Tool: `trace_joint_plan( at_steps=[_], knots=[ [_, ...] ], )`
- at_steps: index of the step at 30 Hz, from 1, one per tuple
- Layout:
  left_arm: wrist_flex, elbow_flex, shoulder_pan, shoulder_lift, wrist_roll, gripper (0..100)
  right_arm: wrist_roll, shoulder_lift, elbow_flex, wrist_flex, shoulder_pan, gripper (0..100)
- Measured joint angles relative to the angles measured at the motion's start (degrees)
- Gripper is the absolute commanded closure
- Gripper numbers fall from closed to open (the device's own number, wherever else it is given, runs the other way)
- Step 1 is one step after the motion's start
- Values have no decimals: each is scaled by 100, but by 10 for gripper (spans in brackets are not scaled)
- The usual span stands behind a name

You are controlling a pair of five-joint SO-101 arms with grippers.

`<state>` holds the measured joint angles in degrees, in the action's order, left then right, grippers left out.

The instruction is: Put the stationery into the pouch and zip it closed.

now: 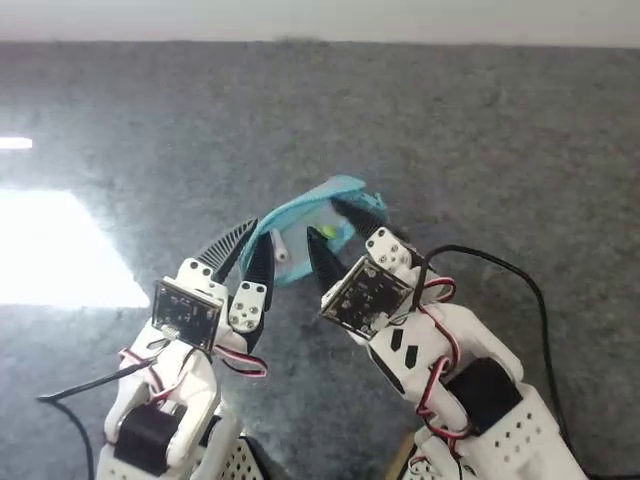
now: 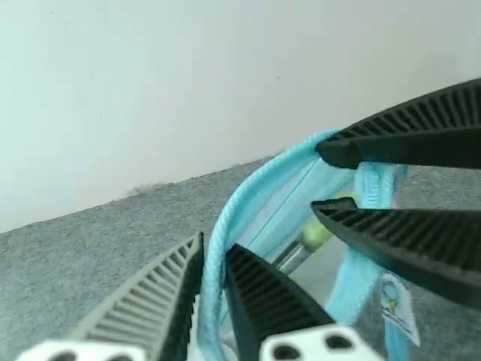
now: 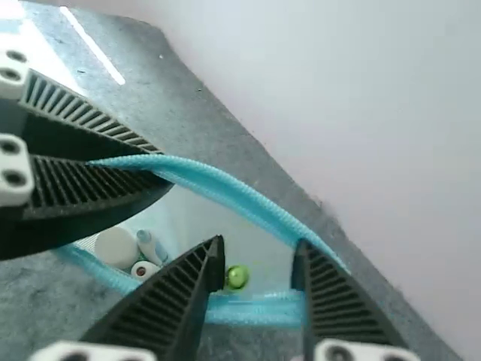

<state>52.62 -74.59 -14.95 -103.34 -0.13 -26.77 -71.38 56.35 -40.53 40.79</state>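
Bright, even light; a white glare patch (image 1: 50, 250) lies on the table (image 1: 500, 130).

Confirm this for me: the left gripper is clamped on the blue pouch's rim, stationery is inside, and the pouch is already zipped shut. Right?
Not quite. The pouch is open, not zipped: the right wrist view shows its two blue rims spread apart with the stationery visible between them. The rest holds: the left gripper is clamped on the rim.

Pouch (image 1: 310, 205) woven cloth trim, clear glossy plastic wall; table (image 1: 500, 130) grainy, speckled, slight sheen
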Motion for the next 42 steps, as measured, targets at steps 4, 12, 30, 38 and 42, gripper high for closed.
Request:
trace_joint_plan(
  at_steps=[4,12,30,38,42],
  knots=[
    [0,0,-9,0,0,989,141,0,-97,-308,9,665],
    [0,0,18,0,9,989,158,-396,-1407,-1899,-826,764],
    [97,44,9,0,-9,989,176,3059,-1530,-1240,-2884,743],
    [536,686,62,9,18,989,185,3701,-1530,35,-3121,745],
    [554,1134,62,9,-211,989,193,3719,-1530,149,-2840,745]
  ],
)
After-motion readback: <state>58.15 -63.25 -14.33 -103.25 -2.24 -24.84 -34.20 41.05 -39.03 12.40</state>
